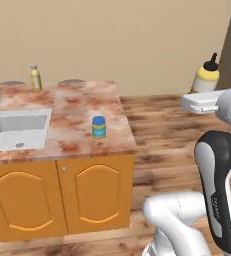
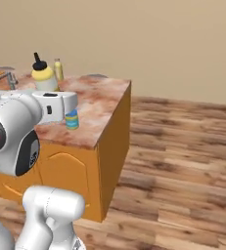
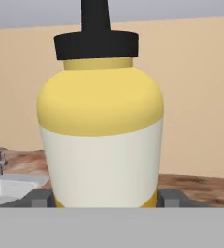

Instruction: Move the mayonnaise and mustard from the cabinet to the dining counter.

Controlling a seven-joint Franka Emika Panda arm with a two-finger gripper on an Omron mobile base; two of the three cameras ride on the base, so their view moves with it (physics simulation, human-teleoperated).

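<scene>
The jaws clasp the mustard [image 3: 101,140], a plump yellow bottle with a cream label band and black nozzle cap; beyond them, the mayonnaise [image 1: 99,126] stands on the worktop [image 1: 77,115].

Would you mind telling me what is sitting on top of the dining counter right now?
On the dining counter stand the mayonnaise near its front and a small yellow bottle at the back, beside the sink. The robot's arm covers part of the countertop in the right base view.

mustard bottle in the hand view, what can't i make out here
- Mustard: base hidden by the grey band, nozzle tip cut off by the top edge in the hand view.
- End effector: fingertips hidden behind the hand's housing in both base views.
- Mayonnaise: label text too small in the left base view.
</scene>
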